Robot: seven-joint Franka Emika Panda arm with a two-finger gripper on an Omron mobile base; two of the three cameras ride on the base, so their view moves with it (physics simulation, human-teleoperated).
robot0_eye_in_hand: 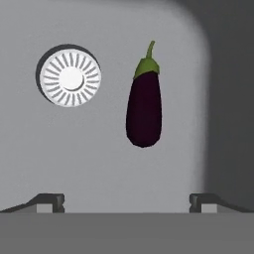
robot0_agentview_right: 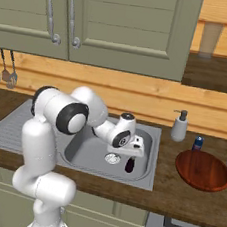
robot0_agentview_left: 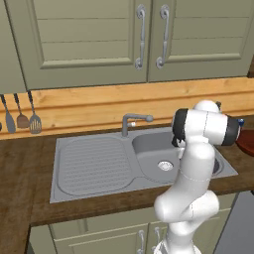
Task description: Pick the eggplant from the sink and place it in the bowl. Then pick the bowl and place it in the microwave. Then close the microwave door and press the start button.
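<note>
The dark purple eggplant (robot0_eye_in_hand: 144, 111) lies on the floor of the sink basin (robot0_eye_in_hand: 99, 158), green stem pointing away, right of the round drain (robot0_eye_in_hand: 69, 79). My gripper (robot0_eye_in_hand: 127, 203) hangs open straight above it, fingertips (robot0_eye_in_hand: 49, 202) wide apart with nothing between them. From the right base view the gripper (robot0_agentview_right: 128, 153) is lowered into the sink (robot0_agentview_right: 85, 157), just over the eggplant (robot0_agentview_right: 130, 165). The reddish-brown bowl (robot0_agentview_right: 202, 170) sits empty on the counter right of the sink. The microwave, its door and the start button are out of view.
A bent faucet (robot0_agentview_left: 134, 121) stands behind the basin and a ribbed drainboard (robot0_agentview_left: 92, 163) lies to its left. A soap dispenser (robot0_agentview_right: 179, 126) and a small blue can (robot0_agentview_right: 198, 142) stand behind the bowl. Utensils (robot0_agentview_left: 22, 116) hang on the wall at left.
</note>
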